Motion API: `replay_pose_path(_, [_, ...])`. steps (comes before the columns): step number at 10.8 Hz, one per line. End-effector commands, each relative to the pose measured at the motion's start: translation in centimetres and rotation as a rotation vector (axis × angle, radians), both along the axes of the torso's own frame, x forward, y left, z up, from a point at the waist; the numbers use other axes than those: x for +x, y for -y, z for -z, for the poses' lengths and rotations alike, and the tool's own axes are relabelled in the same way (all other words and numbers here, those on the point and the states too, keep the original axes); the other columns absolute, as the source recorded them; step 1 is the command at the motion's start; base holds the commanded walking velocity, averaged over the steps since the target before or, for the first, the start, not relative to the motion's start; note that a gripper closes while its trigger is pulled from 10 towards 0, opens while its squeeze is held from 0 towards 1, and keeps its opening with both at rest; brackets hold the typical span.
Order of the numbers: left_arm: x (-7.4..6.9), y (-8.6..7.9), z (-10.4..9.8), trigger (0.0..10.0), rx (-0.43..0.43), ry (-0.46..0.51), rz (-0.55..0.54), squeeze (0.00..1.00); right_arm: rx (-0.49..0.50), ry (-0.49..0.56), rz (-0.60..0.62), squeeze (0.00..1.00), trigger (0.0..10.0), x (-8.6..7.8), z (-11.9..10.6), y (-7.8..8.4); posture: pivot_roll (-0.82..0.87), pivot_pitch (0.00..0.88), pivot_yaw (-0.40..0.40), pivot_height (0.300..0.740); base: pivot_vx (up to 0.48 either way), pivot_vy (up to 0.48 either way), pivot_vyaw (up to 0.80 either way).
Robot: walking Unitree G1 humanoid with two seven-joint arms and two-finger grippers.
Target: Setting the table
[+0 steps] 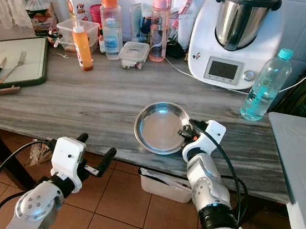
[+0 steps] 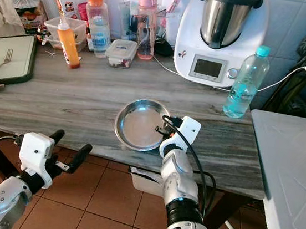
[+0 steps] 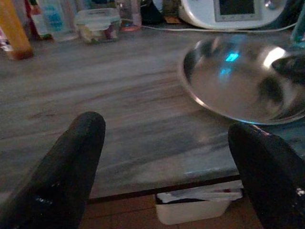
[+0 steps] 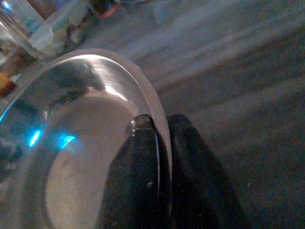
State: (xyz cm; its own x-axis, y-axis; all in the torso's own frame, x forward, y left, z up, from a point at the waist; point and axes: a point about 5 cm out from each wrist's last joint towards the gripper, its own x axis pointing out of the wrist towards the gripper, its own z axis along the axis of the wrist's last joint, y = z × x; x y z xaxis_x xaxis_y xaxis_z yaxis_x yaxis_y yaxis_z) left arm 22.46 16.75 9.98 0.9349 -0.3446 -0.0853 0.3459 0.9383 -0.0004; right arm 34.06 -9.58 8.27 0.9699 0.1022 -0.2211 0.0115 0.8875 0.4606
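One black finger sits inside the rim and one outside, so the right gripper (image 4: 159,143) is pinching the steel plate (image 1: 160,127) at its near right edge. The plate is held tilted just above the grey counter (image 1: 87,101), close to its front edge. A thin rim slips easily; I'd carry it level and slowly. Left of the plate, below the counter's edge, the left gripper (image 1: 94,149) hangs with fingers spread, holding nothing.
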Motion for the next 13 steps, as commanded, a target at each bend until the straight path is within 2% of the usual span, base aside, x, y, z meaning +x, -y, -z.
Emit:
replay_pose_path(1, [0.0, 0.4, -0.4, 10.0, -0.021, 0.000, 0.046, 0.00, 0.005, -0.007, -0.022, 1.00, 10.0, 0.0, -0.1, -1.1, 0.18, 0.000, 0.054, 0.740, 0.000, 0.000, 0.00])
replay_pose_path(2, [-0.1, 0.9, -0.2, 10.0, -0.047, -0.044, 0.115, 0.00, 0.002, -0.015, -0.023, 1.00, 10.0, -0.1, 0.2, -1.0, 0.18, 0.000, 0.051, 0.740, 0.000, 0.000, 0.00])
replay_pose_path(3, [-0.3, 1.0, 0.1, 10.0, -0.035, -0.067, 0.160, 0.00, 0.000, -0.027, -0.023, 1.00, 10.0, -0.2, 0.5, -0.9, 0.18, 0.000, 0.049, 0.740, 0.000, 0.000, 0.00])
replay_pose_path(6, [-0.6, 0.8, 1.0, 10.0, -0.034, -0.079, 0.165, 0.00, 0.008, -0.030, -0.030, 1.00, 10.0, -0.3, 0.8, -0.8, 0.17, 0.000, 0.054, 0.740, 0.000, 0.000, 0.00])
replay_pose_path(9, [-0.1, 0.2, 1.4, 10.0, -0.020, -0.088, 0.172, 0.00, 0.019, 0.002, -0.100, 1.00, 10.0, -0.1, 0.2, -2.1, 0.17, 0.000, 0.053, 0.740, 0.000, 0.000, 0.00])
replay_pose_path(13, [-0.2, 0.5, 1.4, 10.0, -0.024, -0.080, 0.170, 0.00, -0.096, 0.111, -0.181, 1.00, 10.0, -0.4, -0.5, -2.1, 0.17, 0.000, 0.047, 0.740, 0.000, 0.000, 0.00])
